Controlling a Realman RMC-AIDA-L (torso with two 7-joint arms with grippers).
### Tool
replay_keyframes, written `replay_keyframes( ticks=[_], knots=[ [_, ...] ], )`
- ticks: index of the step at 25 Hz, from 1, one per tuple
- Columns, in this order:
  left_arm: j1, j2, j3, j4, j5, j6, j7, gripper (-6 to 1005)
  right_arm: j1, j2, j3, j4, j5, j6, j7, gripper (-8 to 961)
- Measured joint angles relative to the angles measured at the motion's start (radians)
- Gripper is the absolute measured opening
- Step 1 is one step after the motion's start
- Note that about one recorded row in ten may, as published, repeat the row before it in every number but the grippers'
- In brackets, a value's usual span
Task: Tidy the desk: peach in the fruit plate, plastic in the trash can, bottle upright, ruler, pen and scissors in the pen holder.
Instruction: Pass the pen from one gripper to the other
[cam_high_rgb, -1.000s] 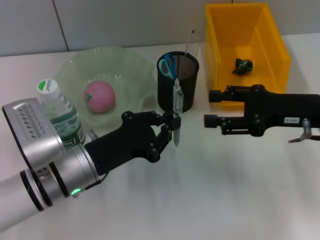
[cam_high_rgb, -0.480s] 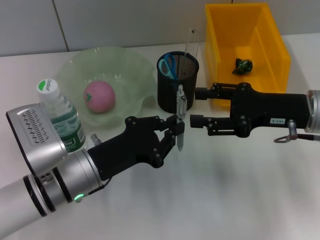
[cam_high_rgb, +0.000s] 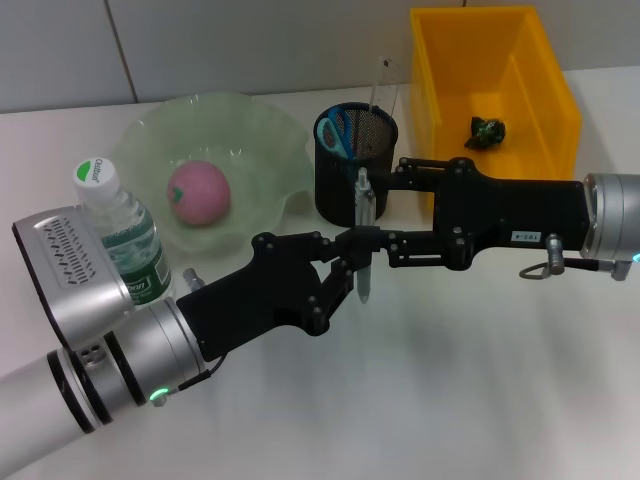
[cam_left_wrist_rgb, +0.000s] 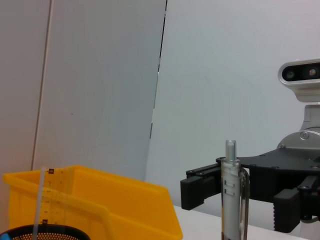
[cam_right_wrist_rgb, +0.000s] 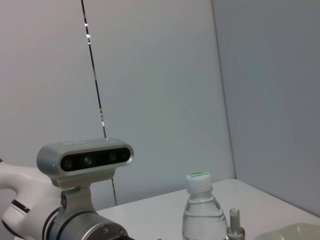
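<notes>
Head view shows the left tool (cam_high_rgb: 352, 262) pinching the pen (cam_high_rgb: 364, 240) upright above the white worktop (cam_high_rgb: 450, 380), just in front of the black mesh pen holder (cam_high_rgb: 356, 165). The right tool (cam_high_rgb: 385, 210) reaches in from the other side with its fingers spread, one finger on each side of the pen — whether they touch it cannot be told.

The scissors (cam_high_rgb: 336, 131) and the clear ruler (cam_high_rgb: 381, 85) stand in the pen holder. The peach (cam_high_rgb: 199, 193) lies in the pale green fruit plate (cam_high_rgb: 262, 130), the bottle (cam_high_rgb: 120, 232) stands upright beside the left arm, and a dark scrap of plastic (cam_high_rgb: 487, 131) lies in the yellow trash can (cam_high_rgb: 552, 100).

The left wrist view adds what the head view lacks — the pen's top and clip up close, with the right tool's spread fingers behind it. The right wrist view catches the pen's top, the bottle's upper part beside it and the left arm with its wrist camera.
</notes>
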Motion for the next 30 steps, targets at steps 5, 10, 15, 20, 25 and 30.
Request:
replay_keyframes(
  ticks=[5, 10, 15, 20, 25, 30],
  knots=[
    [-0.001, 0.0, 0.0, -0.001, 0.0, 0.002, -0.007, 126, 0.007, 0.0, -0.001, 0.001, -0.002, 0.003, -0.002, 738],
    [0.0, 0.0, -0.001, -0.004, 0.0, 0.002, -0.008, 126, 0.013, 0.0, -0.04, 0.001, -0.001, 0.019, -0.002, 737],
    [0.0, 0.0, -0.001, -0.005, 0.0, 0.004, -0.008, 126, 0.016, 0.0, -0.047, 0.001, -0.001, 0.024, 0.005, 736],
    [0.003, 0.0, 0.0, -0.007, 0.0, 0.006, -0.008, 127, 0.015, 0.0, -0.041, 0.001, 0.002, 0.026, 0.008, 595],
    [0.005, 0.0, 0.0, -0.007, 0.0, 0.007, -0.008, 127, 0.016, 0.0, -0.041, 0.001, 0.002, 0.026, 0.009, 376],
    [0.005, 0.0, 0.0, -0.007, 0.0, 0.007, -0.008, 127, 0.018, 0.0, -0.043, 0.001, 0.008, 0.026, 0.009, 340]
  ],
)
